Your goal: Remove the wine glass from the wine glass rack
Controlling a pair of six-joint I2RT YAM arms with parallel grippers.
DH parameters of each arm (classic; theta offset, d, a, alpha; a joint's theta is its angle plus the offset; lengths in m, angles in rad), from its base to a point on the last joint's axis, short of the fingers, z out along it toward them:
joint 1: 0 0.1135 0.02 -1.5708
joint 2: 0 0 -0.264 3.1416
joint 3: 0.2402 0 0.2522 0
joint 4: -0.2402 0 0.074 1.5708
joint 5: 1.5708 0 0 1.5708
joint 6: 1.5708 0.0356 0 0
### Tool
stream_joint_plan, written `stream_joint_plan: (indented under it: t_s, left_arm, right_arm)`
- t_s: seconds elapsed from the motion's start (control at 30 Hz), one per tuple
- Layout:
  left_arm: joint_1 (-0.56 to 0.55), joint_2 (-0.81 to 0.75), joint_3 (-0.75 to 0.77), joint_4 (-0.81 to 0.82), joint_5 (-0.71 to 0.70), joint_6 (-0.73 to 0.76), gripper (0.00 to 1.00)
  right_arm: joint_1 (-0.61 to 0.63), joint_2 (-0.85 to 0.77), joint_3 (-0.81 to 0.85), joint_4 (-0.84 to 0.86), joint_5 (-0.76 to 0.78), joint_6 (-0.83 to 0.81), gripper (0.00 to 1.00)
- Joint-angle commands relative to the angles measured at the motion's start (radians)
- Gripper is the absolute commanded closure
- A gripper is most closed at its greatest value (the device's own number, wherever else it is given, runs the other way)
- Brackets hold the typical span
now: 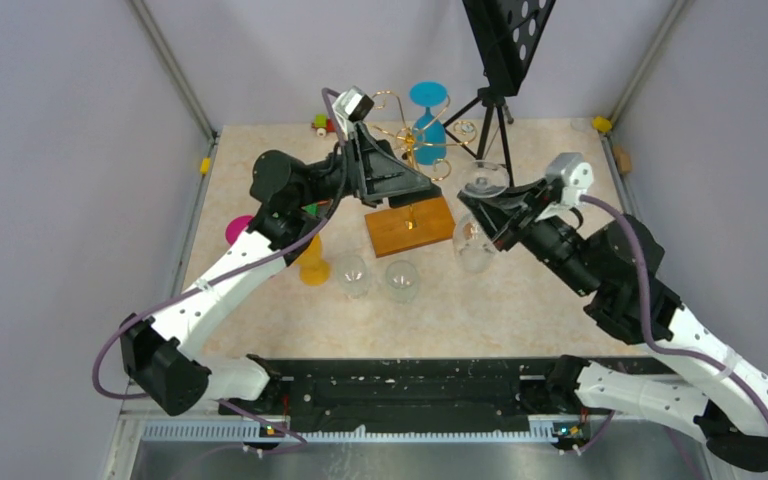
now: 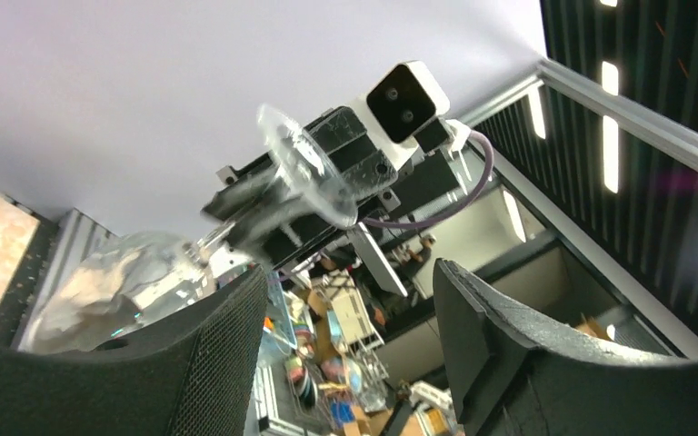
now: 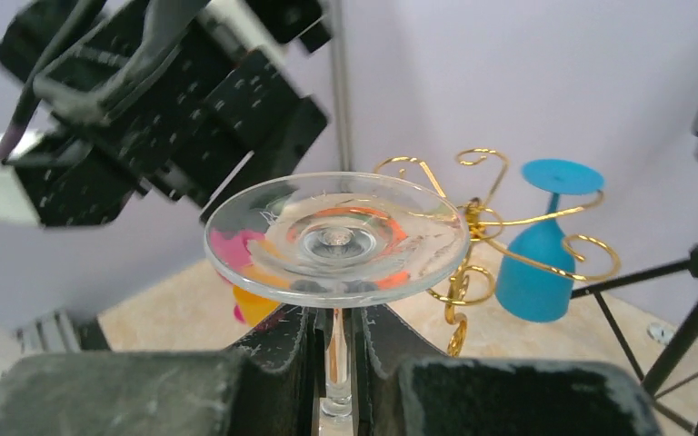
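Finds the wine glass (image 1: 474, 240) off the wine glass rack (image 1: 410, 150), held upside down just right of the rack's wooden base (image 1: 410, 228), foot uppermost and bowl low. Places the foot just beside the rack's right-hand gold curls, with no contact visible. Places the bowl well clear of the table (image 1: 520, 300).

Records the right gripper (image 3: 336, 363) clamped on the stem directly under the foot, with a finger (image 3: 273, 350) pressed to each side. Shows, in the right wrist view, the rack's gold arms behind the foot and apart from it.

Records the left gripper (image 2: 350, 282) raised over the rack's left side, fingers spread wide with nothing between them, aimed across toward the held glass.

Notes a blue glass (image 1: 428, 125) hung inverted on a rear arm of the rack.

Logs a clear glass (image 1: 352, 275) and a second clear glass (image 1: 401, 281) side by side on the table in front of the rack's base. Logs a yellow glass (image 1: 312, 262) front-left of that base, and a pink item (image 1: 239, 229) further left, partly hidden by the left arm. Logs a black tripod stand (image 1: 495, 100) behind and right of the rack, with a small clear glass (image 1: 465, 130) near its legs. Logs small coloured toys (image 1: 322, 125) behind and left of the rack, too small to identify.
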Motion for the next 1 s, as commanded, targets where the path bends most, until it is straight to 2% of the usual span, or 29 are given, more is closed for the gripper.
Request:
stream_joint_plan:
  t_s: [0.0, 0.1, 0.23, 0.4, 0.57, 0.83, 0.97]
  left_arm:
    - [0.009, -0.064, -0.059, -0.135, -0.186, 0.144, 0.29]
    - [0.004, -0.084, -0.108, -0.13, -0.296, 0.146, 0.28]
    - [-0.015, -0.088, -0.126, -0.122, -0.313, 0.14, 0.28]
    - [-0.067, -0.094, -0.139, -0.092, -0.32, 0.095, 0.28]
    - [-0.114, -0.092, -0.129, -0.116, -0.336, 0.102, 0.3]
    - [-0.141, -0.083, -0.128, -0.062, -0.337, 0.073, 0.5]
    - [-0.143, -0.078, -0.117, -0.053, -0.339, 0.067, 0.51]
  right_arm:
    - [-0.006, -0.103, -0.079, 0.309, 0.317, 0.218, 1.0]
    - [-0.006, -0.145, -0.14, 0.415, 0.45, 0.344, 1.0]
    - [-0.005, -0.197, -0.22, 0.559, 0.565, 0.48, 1.0]
    - [-0.005, -0.213, -0.348, 0.874, 0.616, 0.523, 1.0]
    - [-0.006, -0.169, -0.403, 1.091, 0.625, 0.518, 1.0]
    - [-0.005, -0.099, -0.417, 1.228, 0.605, 0.498, 1.0]
    - [-0.006, -0.081, -0.421, 1.225, 0.602, 0.522, 1.0]
